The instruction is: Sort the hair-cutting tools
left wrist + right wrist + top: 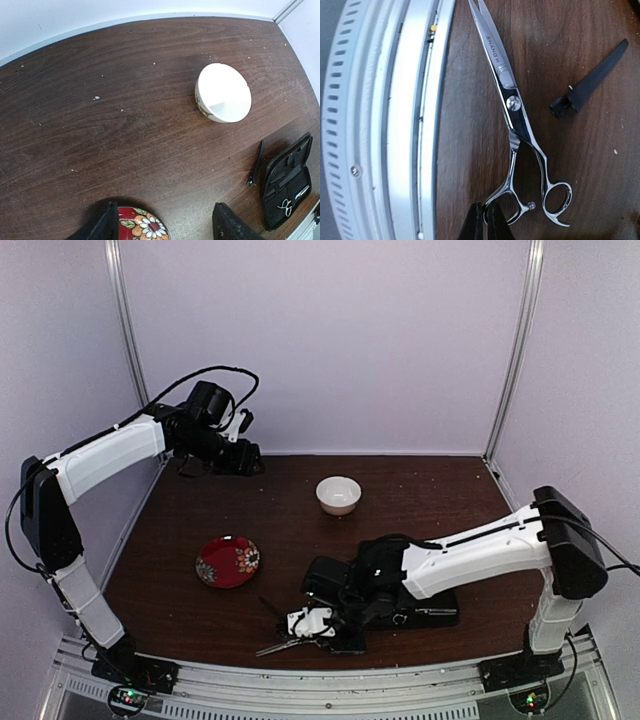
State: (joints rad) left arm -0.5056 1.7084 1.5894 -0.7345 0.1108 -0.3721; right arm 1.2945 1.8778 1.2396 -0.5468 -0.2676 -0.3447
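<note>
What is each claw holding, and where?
The right claw pinches the silver scissors by one ring handle. The left claw is open, holding nothing.

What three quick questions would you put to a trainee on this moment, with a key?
1. True or false: the left end effector is shut.
2. Which part of the silver scissors is the right end effector pinching? A) the blade tips B) the pivot screw C) a ring handle
3. Fill in: the black stick-like tool lies ___ the scissors (touching / apart from).
Key: 1 false, its fingers stand open. 2 C. 3 apart from.
</note>
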